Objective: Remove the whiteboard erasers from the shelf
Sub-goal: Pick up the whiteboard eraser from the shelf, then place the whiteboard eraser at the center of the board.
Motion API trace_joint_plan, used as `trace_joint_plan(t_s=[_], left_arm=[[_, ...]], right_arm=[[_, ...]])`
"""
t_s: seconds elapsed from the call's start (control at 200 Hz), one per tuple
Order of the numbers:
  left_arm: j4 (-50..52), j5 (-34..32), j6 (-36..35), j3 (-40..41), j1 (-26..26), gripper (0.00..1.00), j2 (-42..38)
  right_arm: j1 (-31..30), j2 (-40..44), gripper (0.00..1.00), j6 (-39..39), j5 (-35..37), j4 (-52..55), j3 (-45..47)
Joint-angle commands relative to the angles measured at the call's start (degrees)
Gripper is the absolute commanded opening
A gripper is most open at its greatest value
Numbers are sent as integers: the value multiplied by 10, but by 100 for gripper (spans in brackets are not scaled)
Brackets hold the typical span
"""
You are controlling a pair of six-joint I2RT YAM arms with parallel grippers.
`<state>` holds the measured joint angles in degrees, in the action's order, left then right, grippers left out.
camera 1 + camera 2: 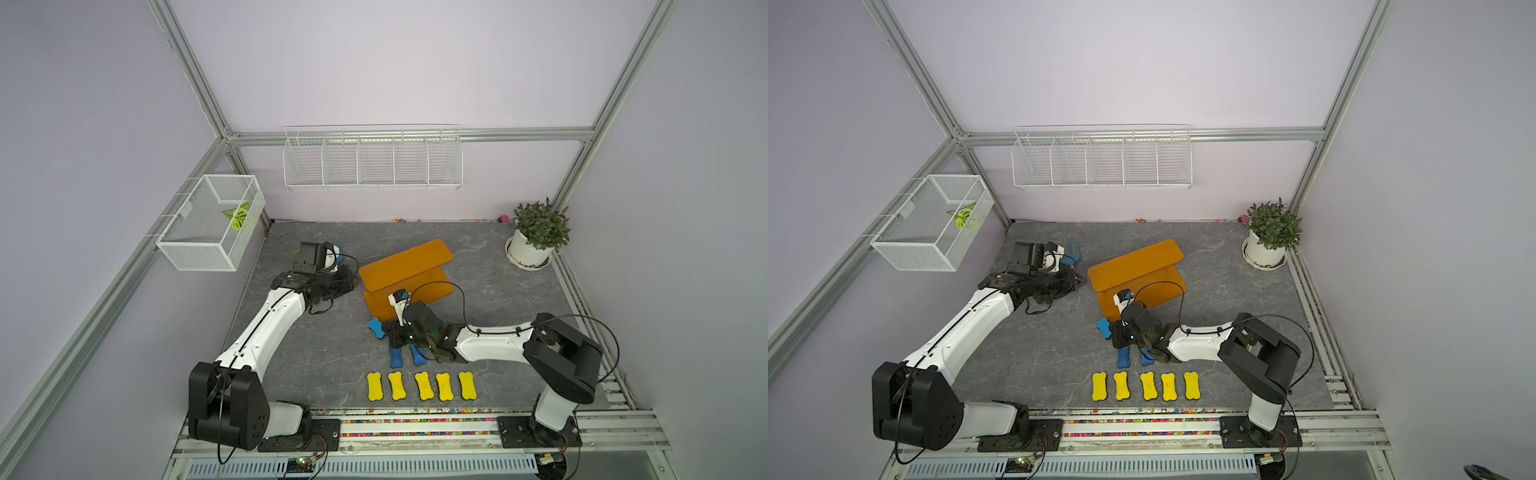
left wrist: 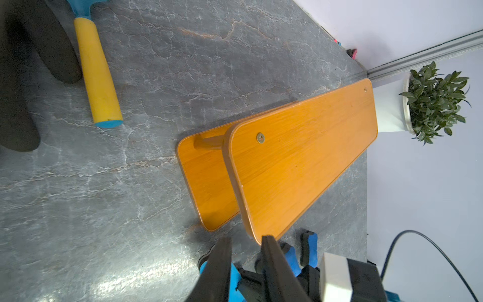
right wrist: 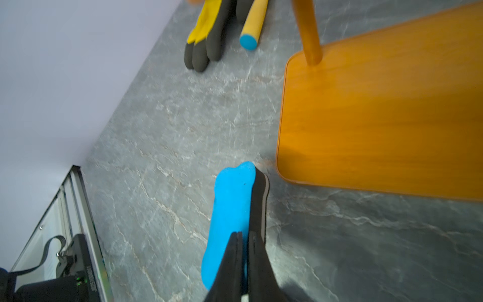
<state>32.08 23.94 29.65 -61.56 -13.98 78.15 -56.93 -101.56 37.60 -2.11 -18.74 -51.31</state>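
Two blue erasers [image 1: 397,359] [image 1: 1123,358] are half covered by the right arm [image 1: 490,343] in both top views, and the glove [image 3: 206,34] is cut off by the right wrist view's edge.

White-shelled arms [image 1: 266,328] w/ black joints [image 1: 224,403], thin black cables [image 1: 436,283], black fingers [image 2: 273,261]; poss. green LED [image 1: 432,332].

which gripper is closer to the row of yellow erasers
Right. The right gripper, shut on a blue eraser, is a little behind the yellow erasers; the left gripper is farther back, at the left end of the shelf.
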Motion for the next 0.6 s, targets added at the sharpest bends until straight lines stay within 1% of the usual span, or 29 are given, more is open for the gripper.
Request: trace_joint_plan(t_s=[0.0,0.195,0.37,0.595], left_arm=[[10,-11,-10,7,1,26,-10],[14,-20,-13,7,3,26,-11],[12,-18,-13,8,7,26,-7],[8,-12,-13,10,8,26,-2]], right_arm=[[1,-20,0,-23,-43,65,-34],[1,-31,0,-30,-75,118,-58],[-1,-31,1,-29,-93,152,-59],[-2,-42,9,-30,-123,177,-66]])
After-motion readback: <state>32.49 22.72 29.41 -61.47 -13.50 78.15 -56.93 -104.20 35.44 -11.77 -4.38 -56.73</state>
